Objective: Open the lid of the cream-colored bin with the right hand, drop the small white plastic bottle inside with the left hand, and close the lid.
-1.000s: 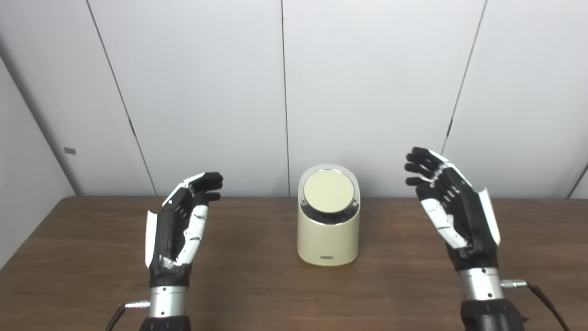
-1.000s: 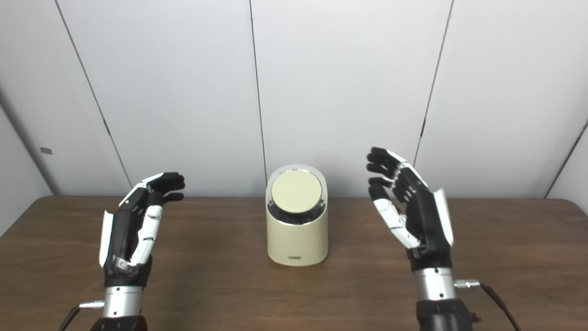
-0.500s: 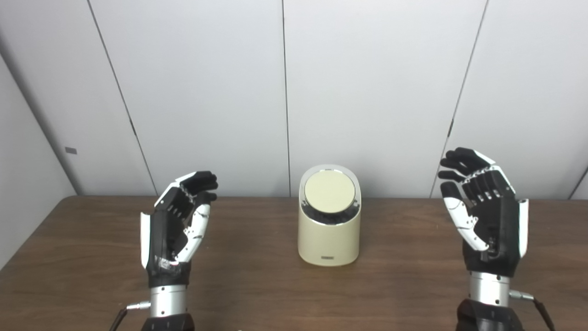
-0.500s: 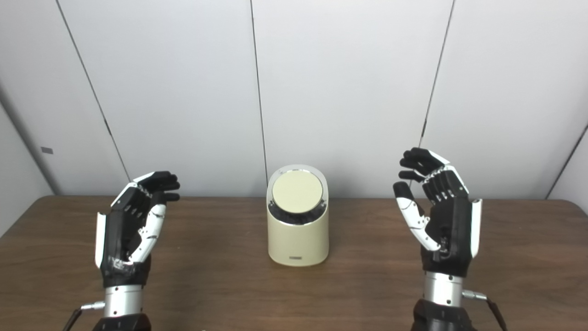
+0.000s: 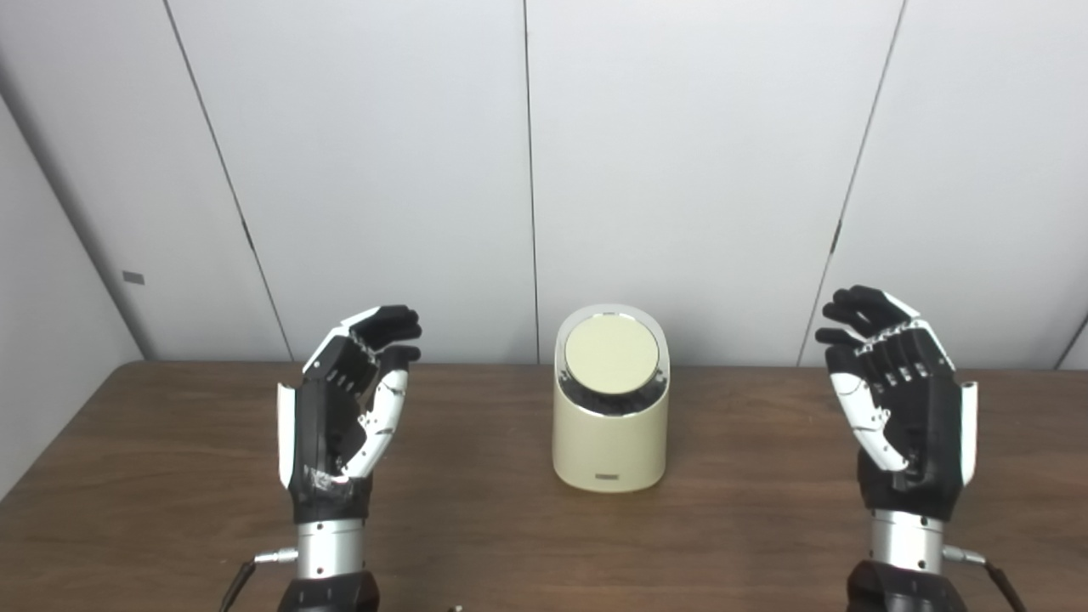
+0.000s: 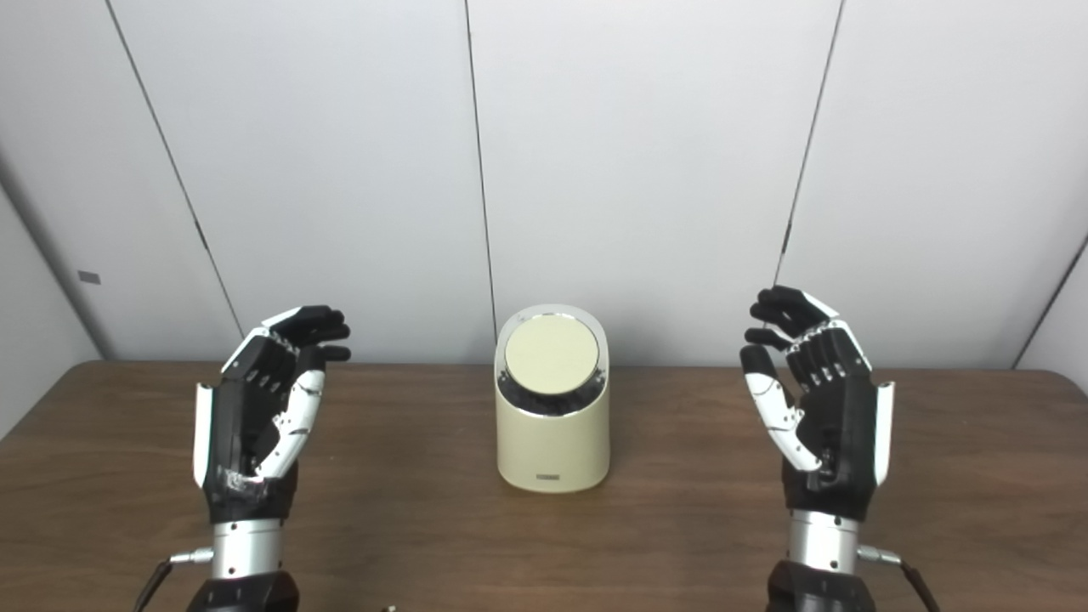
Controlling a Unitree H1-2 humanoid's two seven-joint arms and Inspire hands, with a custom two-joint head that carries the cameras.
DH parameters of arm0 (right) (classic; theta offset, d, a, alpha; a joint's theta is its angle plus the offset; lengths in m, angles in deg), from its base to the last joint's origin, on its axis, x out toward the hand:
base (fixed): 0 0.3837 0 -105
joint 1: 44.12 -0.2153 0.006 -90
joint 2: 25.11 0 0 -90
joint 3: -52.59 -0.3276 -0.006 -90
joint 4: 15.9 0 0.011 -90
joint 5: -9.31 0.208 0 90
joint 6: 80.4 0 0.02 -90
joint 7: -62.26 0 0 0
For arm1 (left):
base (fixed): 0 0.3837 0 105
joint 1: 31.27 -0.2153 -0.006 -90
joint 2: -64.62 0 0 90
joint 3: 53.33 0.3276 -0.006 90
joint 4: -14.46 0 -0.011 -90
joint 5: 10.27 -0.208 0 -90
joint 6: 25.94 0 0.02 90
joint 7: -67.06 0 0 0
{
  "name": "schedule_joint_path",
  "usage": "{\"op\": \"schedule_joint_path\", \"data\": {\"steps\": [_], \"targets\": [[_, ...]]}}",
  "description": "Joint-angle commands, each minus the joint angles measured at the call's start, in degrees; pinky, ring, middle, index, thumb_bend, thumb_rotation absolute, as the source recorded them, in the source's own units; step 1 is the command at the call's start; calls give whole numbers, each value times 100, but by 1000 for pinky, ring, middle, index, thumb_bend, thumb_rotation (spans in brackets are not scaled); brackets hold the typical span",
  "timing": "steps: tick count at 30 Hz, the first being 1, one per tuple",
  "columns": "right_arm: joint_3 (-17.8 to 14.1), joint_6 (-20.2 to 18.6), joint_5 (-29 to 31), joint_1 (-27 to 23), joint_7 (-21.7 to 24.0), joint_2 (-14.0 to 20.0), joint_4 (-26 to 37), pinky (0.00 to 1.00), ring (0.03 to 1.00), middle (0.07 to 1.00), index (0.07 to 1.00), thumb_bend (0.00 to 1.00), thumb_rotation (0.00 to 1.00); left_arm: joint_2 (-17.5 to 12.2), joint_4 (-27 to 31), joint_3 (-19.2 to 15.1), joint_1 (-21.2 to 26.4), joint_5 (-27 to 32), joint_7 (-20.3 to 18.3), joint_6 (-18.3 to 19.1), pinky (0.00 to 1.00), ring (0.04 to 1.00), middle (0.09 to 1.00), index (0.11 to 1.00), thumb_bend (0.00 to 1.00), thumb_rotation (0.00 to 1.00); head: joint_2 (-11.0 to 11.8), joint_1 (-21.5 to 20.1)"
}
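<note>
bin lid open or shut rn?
Shut. The round lid sits inside the rim of the cream bin, with a dark band showing along its lower edge. Neither the left hand nor the right hand touches it.

No text can be read. The cream-colored bin, standing between the left hand and the right hand, carries a small dark label at the base of its front wall; its characters are too small to make out.
</note>
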State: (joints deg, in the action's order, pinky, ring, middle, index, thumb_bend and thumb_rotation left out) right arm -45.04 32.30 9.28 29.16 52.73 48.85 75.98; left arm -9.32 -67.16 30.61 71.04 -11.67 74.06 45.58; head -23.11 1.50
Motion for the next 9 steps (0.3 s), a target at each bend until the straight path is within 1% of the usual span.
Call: {"op": "schedule_joint_path", "data": {"steps": [1, 4, 9], "targets": [[2, 284, -44, -136, 8, 29, 91, 584, 681, 689, 664, 362, 368, -16, 51, 9, 131, 83, -18, -160, 595, 677, 690, 675, 306, 338, -14, 4], [3, 265, -63, -137, 0, 26, 104, 581, 677, 686, 664, 367, 366, -31, 55, 2, 127, 49, -12, -142, 589, 675, 689, 675, 304, 341, -40, -5], [22, 229, -51, -131, 26, 32, 127, 584, 683, 692, 668, 394, 405, -42, 49, -3, 126, 42, -10, -117, 601, 680, 690, 674, 306, 349, -61, -5]]}}
